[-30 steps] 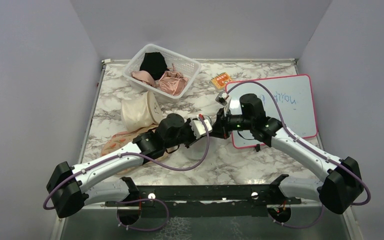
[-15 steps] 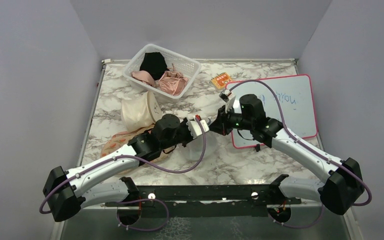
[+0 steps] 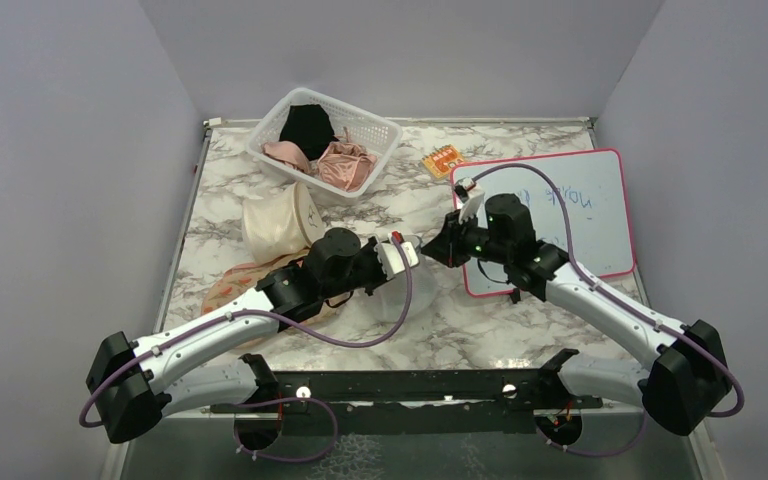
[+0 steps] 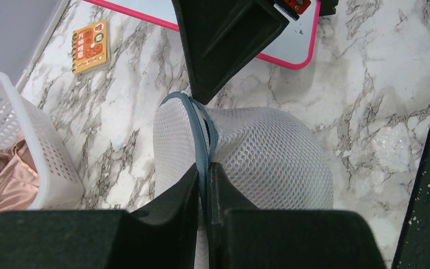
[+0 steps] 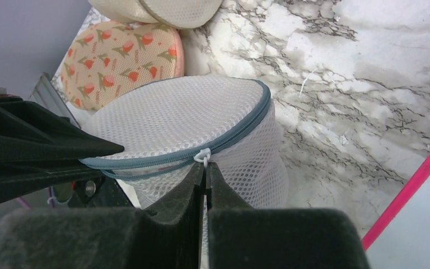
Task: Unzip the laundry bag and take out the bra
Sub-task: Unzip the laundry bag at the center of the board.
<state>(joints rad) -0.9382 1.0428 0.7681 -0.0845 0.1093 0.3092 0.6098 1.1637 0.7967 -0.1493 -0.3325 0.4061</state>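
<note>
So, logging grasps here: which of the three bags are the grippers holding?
The white mesh laundry bag with the grey-blue zip; the cream cylindrical bag and floral pouch are not gripped.

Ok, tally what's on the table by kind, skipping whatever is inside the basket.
Bags: 3 (laundry bag, cream bag, floral pouch)
Basket: 1
Whiteboard: 1
Orange booklet: 1
Total: 6
</note>
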